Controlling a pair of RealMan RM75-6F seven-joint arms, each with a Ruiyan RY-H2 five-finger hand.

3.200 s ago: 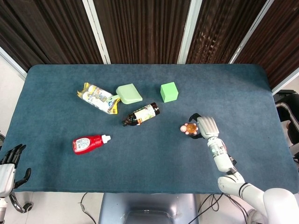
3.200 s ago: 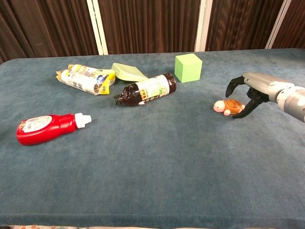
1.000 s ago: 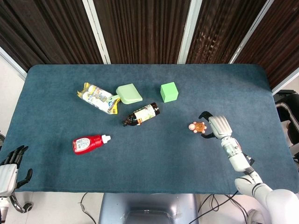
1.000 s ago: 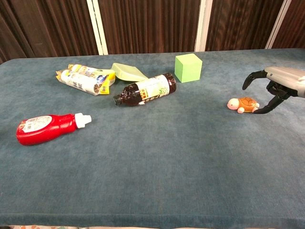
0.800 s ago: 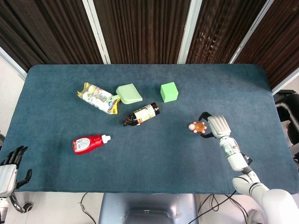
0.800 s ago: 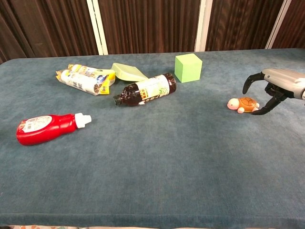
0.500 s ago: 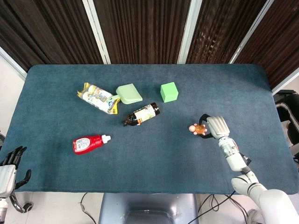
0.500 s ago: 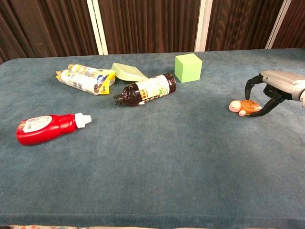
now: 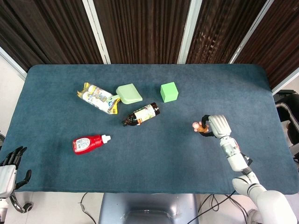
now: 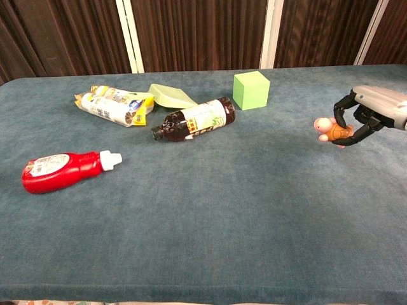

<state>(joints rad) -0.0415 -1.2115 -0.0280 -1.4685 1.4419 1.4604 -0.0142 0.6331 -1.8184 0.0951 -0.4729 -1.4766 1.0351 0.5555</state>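
Turtle [image 10: 329, 130], on the bench [image 10: 254, 210] a moment ago, now hangs lifted, grasped by the right robot hand [image 10: 365, 114] at its 3 o'clock.

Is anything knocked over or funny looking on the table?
Yes. The red bottle and the dark bottle both lie on their sides instead of standing. The yellow snack bag looks crumpled. The right hand holds the toy turtle tipped up.
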